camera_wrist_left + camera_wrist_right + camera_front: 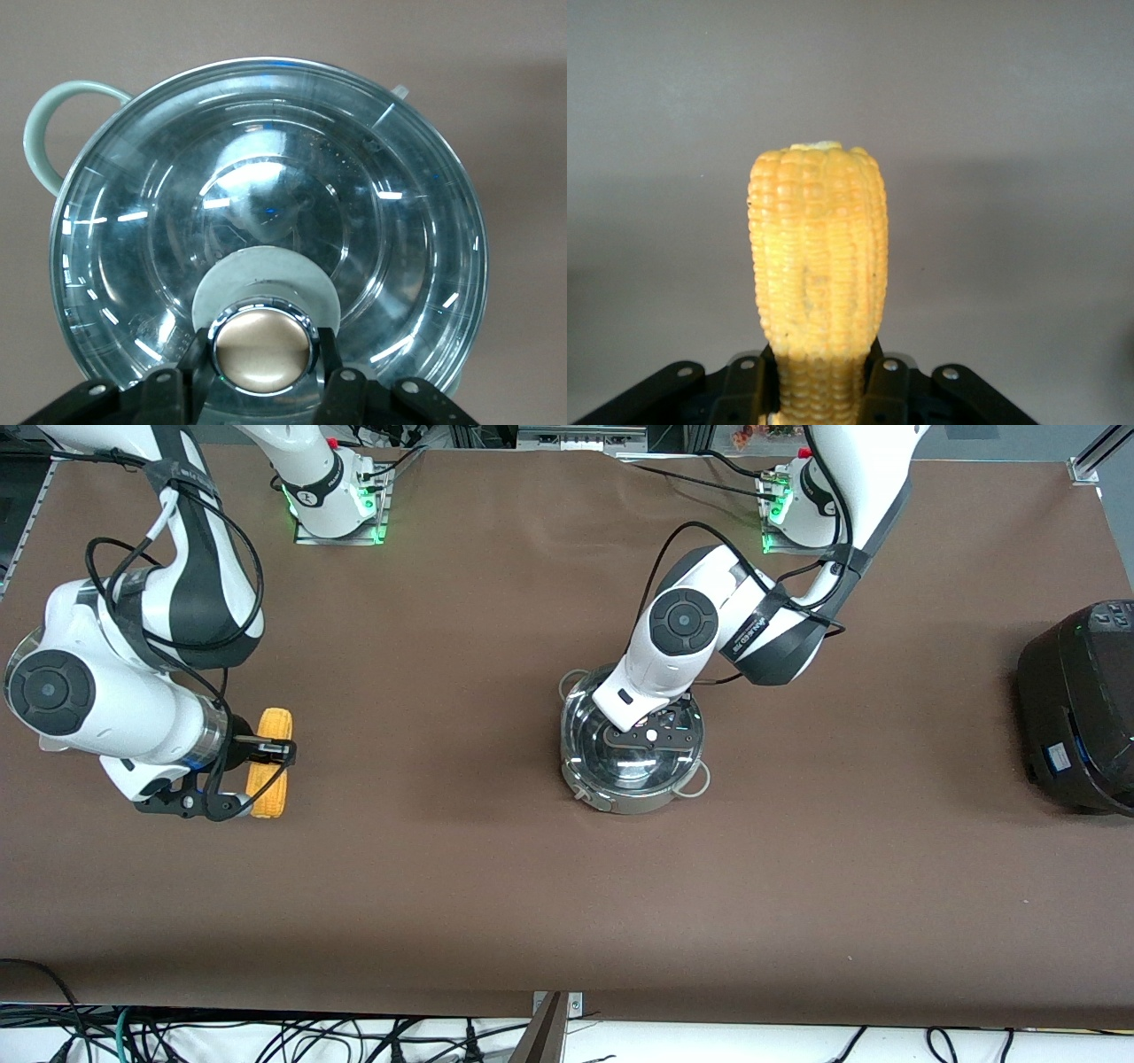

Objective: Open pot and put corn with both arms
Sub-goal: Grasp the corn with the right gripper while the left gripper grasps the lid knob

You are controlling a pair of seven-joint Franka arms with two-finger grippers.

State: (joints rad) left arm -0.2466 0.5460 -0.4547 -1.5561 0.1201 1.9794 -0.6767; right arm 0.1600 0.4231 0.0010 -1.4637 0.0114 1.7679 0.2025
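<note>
The shiny steel pot [633,804] stands mid-table with its glass lid [266,177] on it. My left gripper [651,735] is down on the lid, half open around the tan knob [263,354], with one black finger at each side of it. Two pale loop handles show at the pot's rim. At the right arm's end of the table, my right gripper [266,755] is shut on the yellow corn [268,784]. In the right wrist view the corn [819,266] sticks out past the fingers [757,390], over the brown table.
A large black cooker [1076,708] sits at the edge of the table at the left arm's end. The brown cloth [461,850] covers the table between the corn and the pot. Cables hang along the table edge nearest the front camera.
</note>
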